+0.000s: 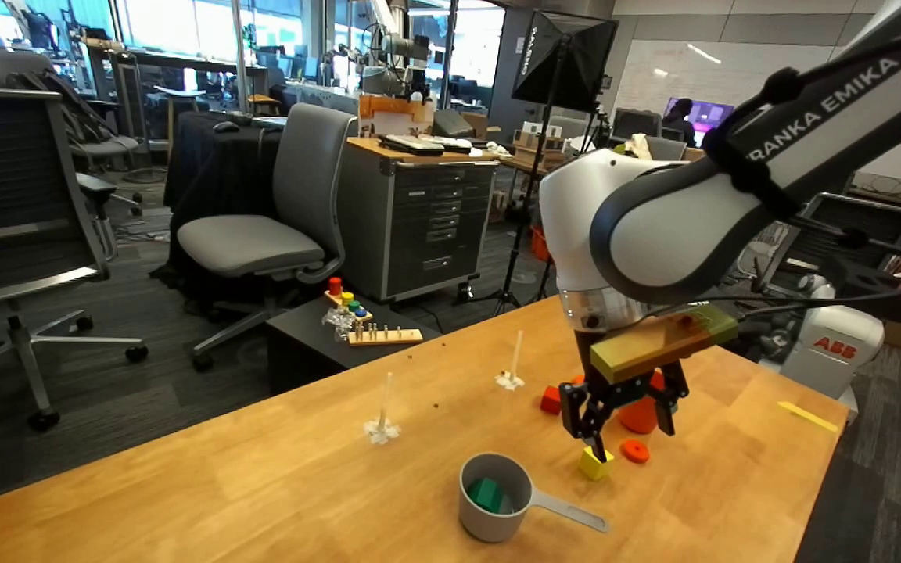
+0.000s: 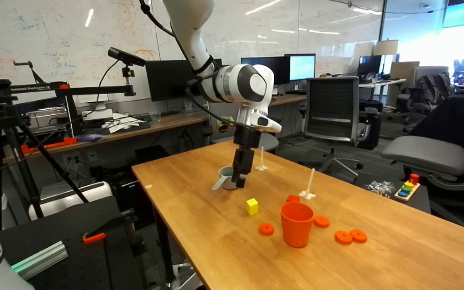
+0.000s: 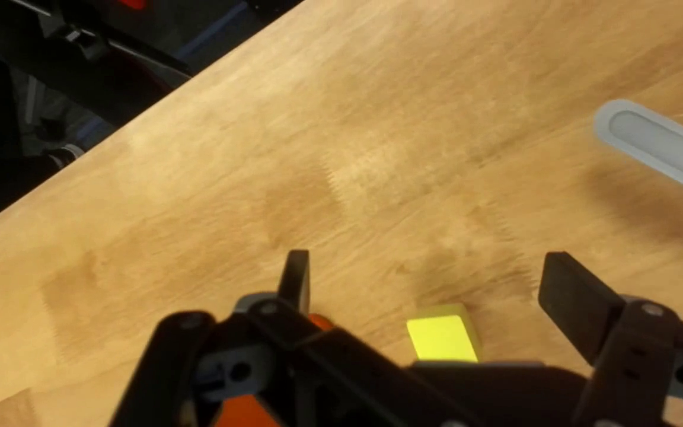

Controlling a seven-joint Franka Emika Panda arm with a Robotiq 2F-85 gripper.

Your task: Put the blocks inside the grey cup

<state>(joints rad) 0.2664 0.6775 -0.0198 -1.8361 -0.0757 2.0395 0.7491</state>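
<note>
The low grey cup [image 1: 489,529] stands upright on the table with a green block [image 1: 486,494] inside. The cup [image 2: 230,185] also shows in an exterior view; its handle [image 3: 661,145] enters the wrist view at right. A yellow block [image 1: 595,467] sits on the table near the handle's end, also in an exterior view [image 2: 252,206] and the wrist view [image 3: 441,337]. A red block [image 1: 551,399] lies farther off, partly behind the red-orange cup in an exterior view [image 2: 293,198]. My gripper [image 3: 428,258] is open and empty above the table, the yellow block showing between its fingers.
A taller red-orange cup [image 2: 296,227] stands near the red block, with orange discs [image 2: 266,229] around it. Two thin upright sticks [image 1: 517,356] [image 1: 385,403] are fixed on the table. A yellow strip [image 1: 808,416] lies near the table edge.
</note>
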